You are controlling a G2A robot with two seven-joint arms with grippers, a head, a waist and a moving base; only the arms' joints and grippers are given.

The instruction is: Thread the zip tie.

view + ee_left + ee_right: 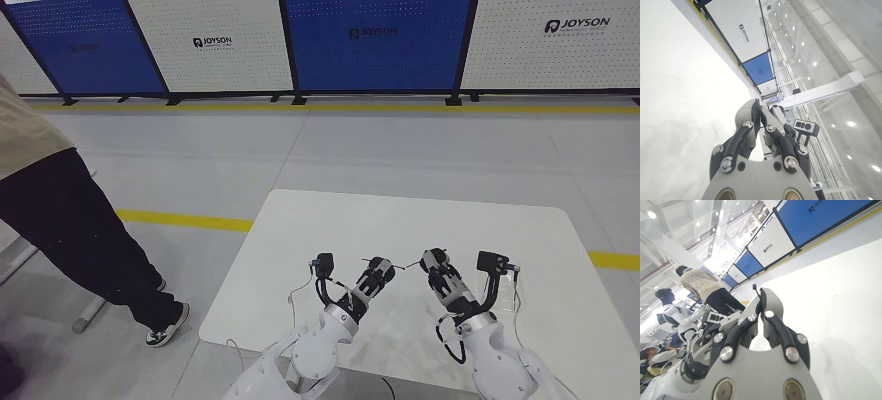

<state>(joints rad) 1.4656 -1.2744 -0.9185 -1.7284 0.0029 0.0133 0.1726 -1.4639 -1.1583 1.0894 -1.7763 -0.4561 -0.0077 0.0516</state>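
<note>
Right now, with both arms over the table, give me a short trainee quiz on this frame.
1. True or false: the right gripper is open.
2. Relative to the table, the zip tie is: A) lying flat on it; B) held above it; C) beneath it.
3. Fill in: the zip tie's head sticks out past the ___ gripper's fingertips.
Key: 1 false, it is shut on the zip tie; 2 B; 3 right.
</note>
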